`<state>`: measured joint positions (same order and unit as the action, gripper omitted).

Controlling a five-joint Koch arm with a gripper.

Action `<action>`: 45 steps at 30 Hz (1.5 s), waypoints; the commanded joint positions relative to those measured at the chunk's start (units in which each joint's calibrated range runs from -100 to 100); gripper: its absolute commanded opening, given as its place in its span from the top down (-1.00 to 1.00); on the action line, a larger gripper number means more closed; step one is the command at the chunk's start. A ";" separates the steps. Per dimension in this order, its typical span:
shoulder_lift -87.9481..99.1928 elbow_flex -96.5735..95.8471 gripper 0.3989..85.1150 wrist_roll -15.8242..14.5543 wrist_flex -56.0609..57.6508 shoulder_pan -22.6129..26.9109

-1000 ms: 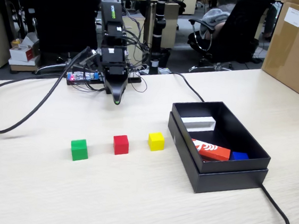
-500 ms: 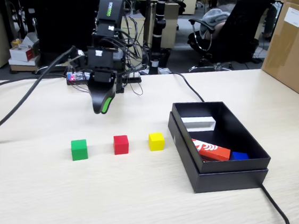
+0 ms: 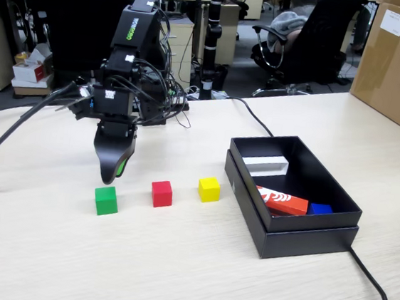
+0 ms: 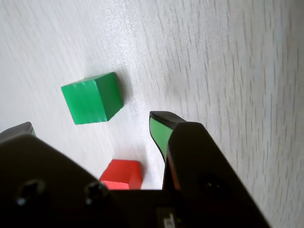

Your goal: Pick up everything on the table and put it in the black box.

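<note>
Gripper [image 3: 109, 176] hangs just above and behind the green cube [image 3: 106, 200] on the table [image 3: 174, 262], jaws spread apart in the wrist view, cube lying ahead between the fingertips [image 4: 159, 126], red cube [image 3: 161, 193] beside, black box [image 3: 288, 234] well right.

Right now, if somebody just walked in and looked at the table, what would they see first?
Probably the black robot arm, its gripper hanging just above the green cube at the left end of a bright row in the fixed view. The red cube and yellow cube sit next in line. To the right is the black box, holding a white block, a red block with white marks and something blue.
</note>
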<state>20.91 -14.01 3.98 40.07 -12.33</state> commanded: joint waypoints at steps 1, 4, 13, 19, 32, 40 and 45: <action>-0.54 5.13 -0.14 1.27 0.41 -0.34; -3.52 5.58 -0.15 1.71 -0.54 -0.49; -10.41 10.93 -0.14 2.39 -0.72 -0.93; -16.14 15.55 -0.12 3.08 -0.72 -1.47; -18.78 11.65 0.01 5.47 -0.20 -0.88; -19.36 11.20 0.19 6.06 0.66 -0.73; -19.47 11.29 0.56 6.30 0.75 -0.63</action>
<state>1.49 -3.06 9.99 39.76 -13.11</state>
